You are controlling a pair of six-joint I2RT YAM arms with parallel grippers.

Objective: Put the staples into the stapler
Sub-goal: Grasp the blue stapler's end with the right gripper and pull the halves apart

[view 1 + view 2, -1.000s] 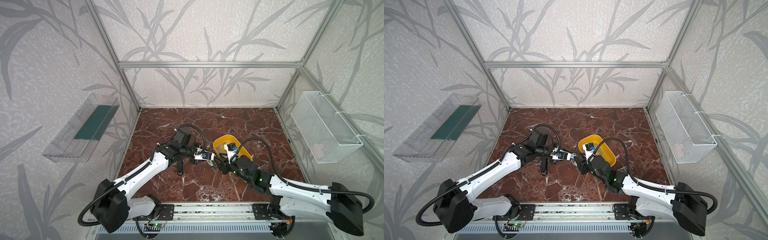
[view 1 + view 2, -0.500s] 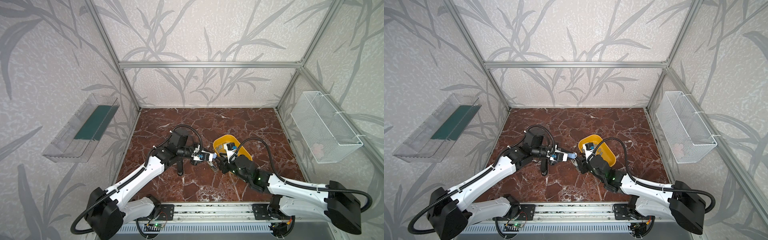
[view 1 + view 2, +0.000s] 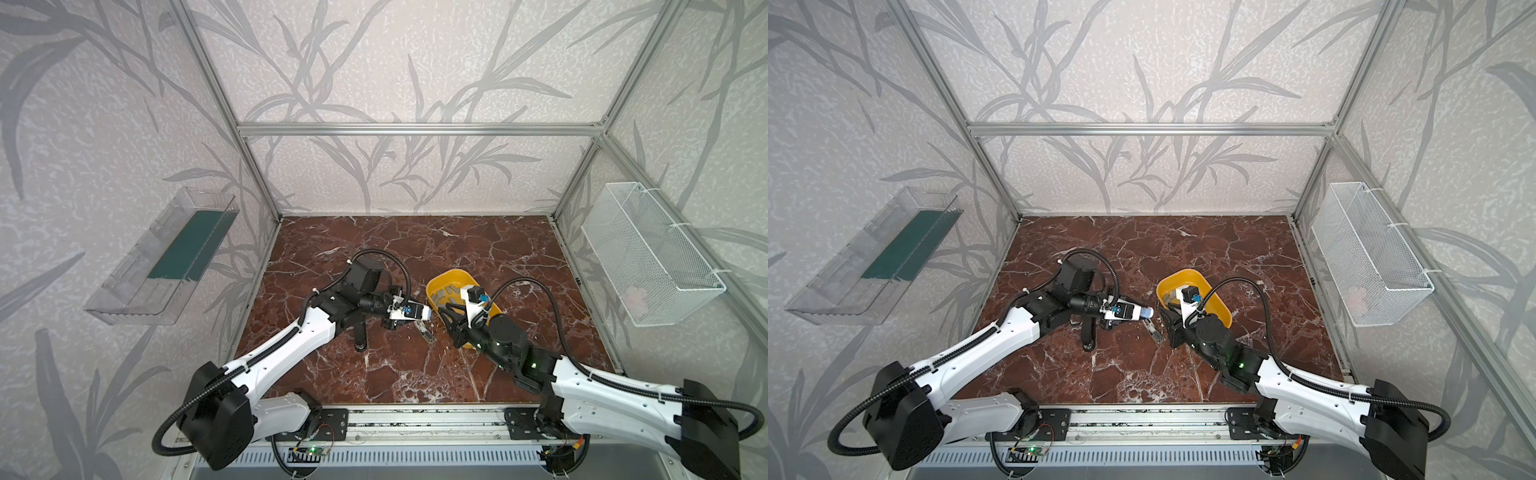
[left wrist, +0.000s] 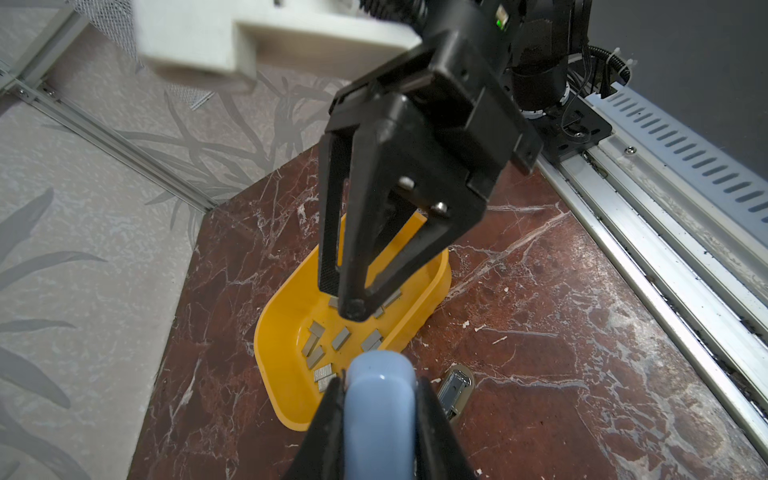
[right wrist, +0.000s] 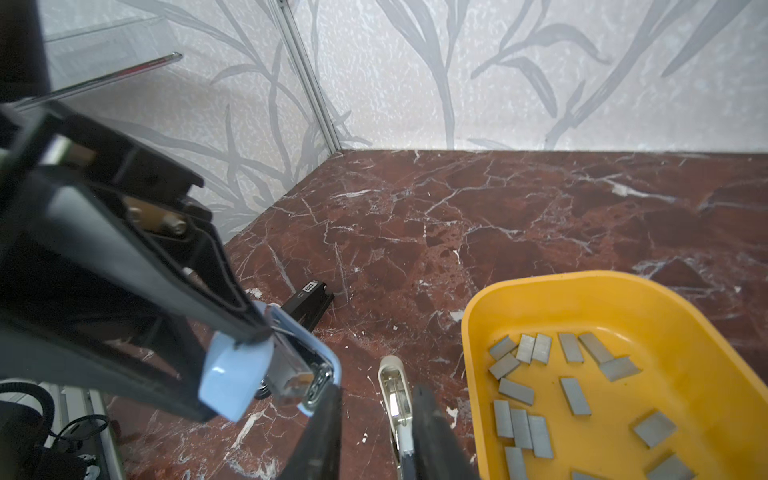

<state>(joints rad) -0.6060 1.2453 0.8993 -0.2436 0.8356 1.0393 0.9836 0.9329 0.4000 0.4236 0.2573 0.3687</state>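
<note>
- My left gripper (image 4: 380, 386) is clamped tight on the light-blue stapler (image 3: 1146, 312). Both fingers press on its rounded blue cap at the bottom centre of the left wrist view.
- That stapler is held off the floor and hinged open. In the right wrist view its metal magazine shows at lower left.
- My right gripper (image 5: 376, 392) has its jaws a narrow way apart, and I see nothing pinched between the tips.
- In the right wrist view the beige stapler (image 5: 395, 395) lies on the marble floor (image 3: 415, 374), showing in the gap between those tips at bottom centre. I cannot tell whether they touch it.
- The staples (image 5: 574, 395) lie loose in the yellow tray (image 5: 623, 291), at lower right of the right wrist view and just right of centre in both top views. None is in either gripper.
- I count about sixteen staple strips in the right wrist view, a few of them cut off by the bottom edge.
- I count three staplers: the blue one in my left gripper, the beige one on the floor just beside the tray, and a black stapler (image 3: 360, 334) lying left of centre under my left arm.
- There is one yellow tray.
- There is one clear wall bin (image 3: 162, 266) at the left, and one white wire basket (image 3: 648, 257) at the right.
</note>
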